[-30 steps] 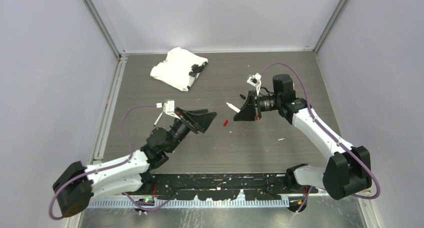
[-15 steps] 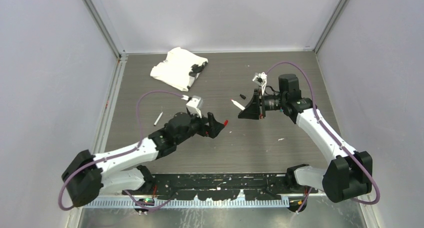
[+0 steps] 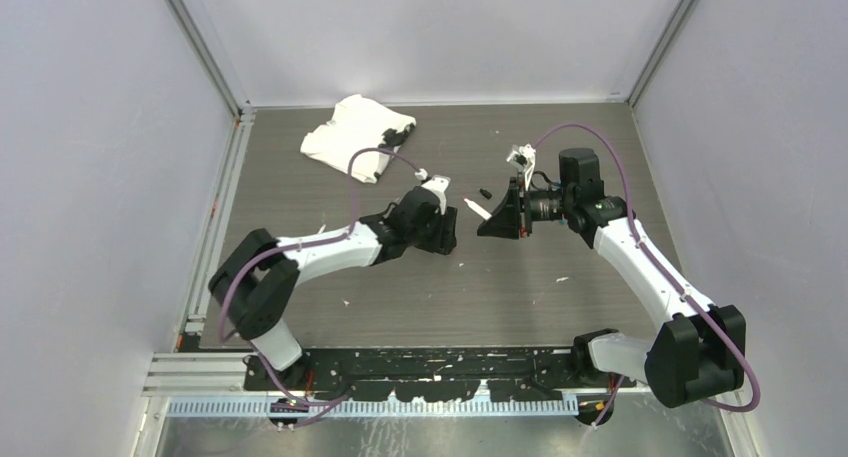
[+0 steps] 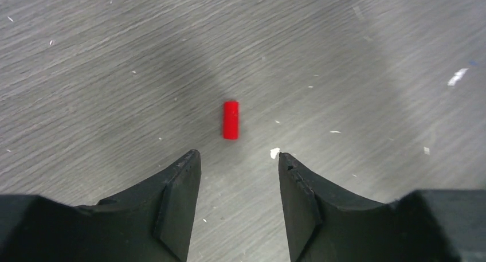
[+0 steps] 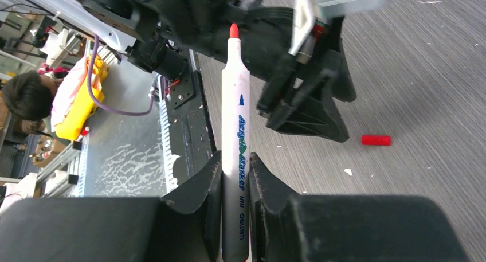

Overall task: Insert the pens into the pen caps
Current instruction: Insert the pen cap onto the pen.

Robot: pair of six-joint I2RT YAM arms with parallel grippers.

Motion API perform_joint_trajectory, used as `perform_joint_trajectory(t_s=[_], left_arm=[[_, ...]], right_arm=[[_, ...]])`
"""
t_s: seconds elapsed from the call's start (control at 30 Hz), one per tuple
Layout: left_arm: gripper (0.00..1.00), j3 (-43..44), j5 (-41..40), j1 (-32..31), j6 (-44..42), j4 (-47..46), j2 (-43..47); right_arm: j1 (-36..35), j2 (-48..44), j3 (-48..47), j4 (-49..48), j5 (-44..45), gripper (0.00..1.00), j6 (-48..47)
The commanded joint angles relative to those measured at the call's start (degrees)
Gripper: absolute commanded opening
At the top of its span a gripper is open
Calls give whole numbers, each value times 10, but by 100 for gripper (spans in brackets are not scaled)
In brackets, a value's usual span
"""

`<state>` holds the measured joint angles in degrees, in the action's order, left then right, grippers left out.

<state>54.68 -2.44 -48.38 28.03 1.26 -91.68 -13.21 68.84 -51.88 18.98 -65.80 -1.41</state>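
My right gripper [image 5: 235,159] is shut on a white marker pen [image 5: 236,101] with a red tip, which points toward the left arm. In the top view this gripper [image 3: 492,220] sits right of centre with the pen [image 3: 472,208] sticking out to the left. My left gripper [image 4: 238,154] is open and empty, low over the table. A red pen cap [image 4: 230,120] lies flat just beyond its fingertips, centred between them. The cap also shows in the right wrist view [image 5: 375,140], beside the left gripper [image 5: 306,110]. In the top view the left gripper [image 3: 446,240] hides the cap. A black cap [image 3: 484,192] lies further back.
A crumpled white cloth [image 3: 352,137] with a dark item on it lies at the back left. Small white flecks are scattered on the grey wood-grain table [image 3: 560,137]. Grey walls enclose the table on three sides.
My left arm has swung forward and to the right, bringing its open gripper down over the red cap. My right gripper shifted slightly with the pen, then held still.
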Motion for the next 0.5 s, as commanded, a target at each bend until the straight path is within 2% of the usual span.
perform_joint_trajectory(t_s=[0.0, 0.47], left_arm=[[53, 61, -22, 3, -19, 92, -56], [53, 165, -30, 3, -31, 145, -171]], right_arm=[[5, -18, -23, 0, 3, 1, -6], [7, -10, -26, 11, 5, 1, -15]])
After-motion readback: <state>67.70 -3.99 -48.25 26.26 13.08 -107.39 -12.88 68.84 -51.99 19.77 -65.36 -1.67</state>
